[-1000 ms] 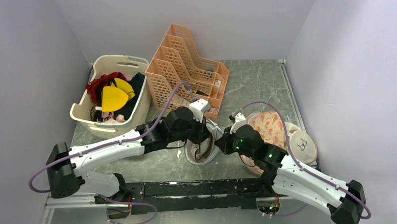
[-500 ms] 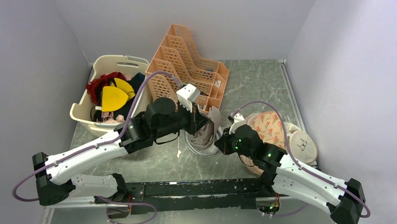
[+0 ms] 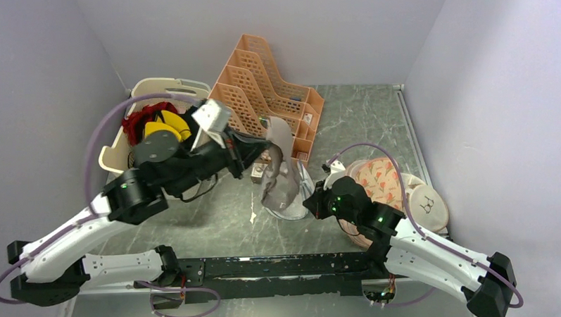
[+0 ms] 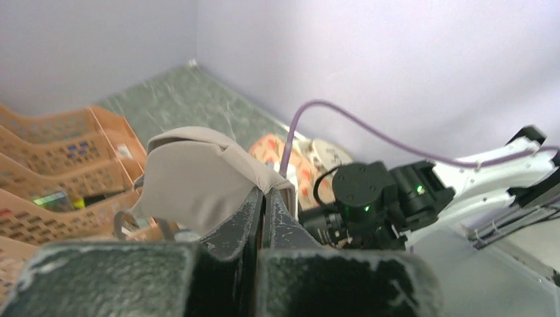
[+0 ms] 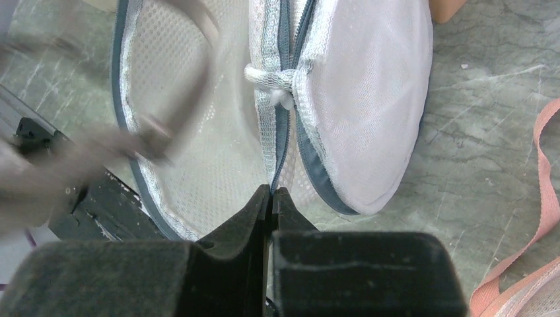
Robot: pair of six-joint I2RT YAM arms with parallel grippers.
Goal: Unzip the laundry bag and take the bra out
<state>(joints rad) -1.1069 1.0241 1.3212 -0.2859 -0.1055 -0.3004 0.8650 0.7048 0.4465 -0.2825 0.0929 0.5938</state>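
The left gripper (image 3: 266,140), clamped on the bra (image 3: 281,174), dangled it over the unzipped laundry bag (image 3: 298,208). Lifting higher should free its lower end. The right gripper (image 3: 313,203) pinched the bag's zip seam, anchoring it. A second earlier, the left gripper was down inside the bag.

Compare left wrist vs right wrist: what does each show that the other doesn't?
Left wrist only: the left gripper shut on the bra, lifted in the air; the orange file rack; the right arm; the printed pad. Right wrist only: the right gripper pinching the laundry bag at its opened zip, bag interior exposed. Both: the green marble table. A blurred streak at the right wrist view's left may be the bra; cannot tell.
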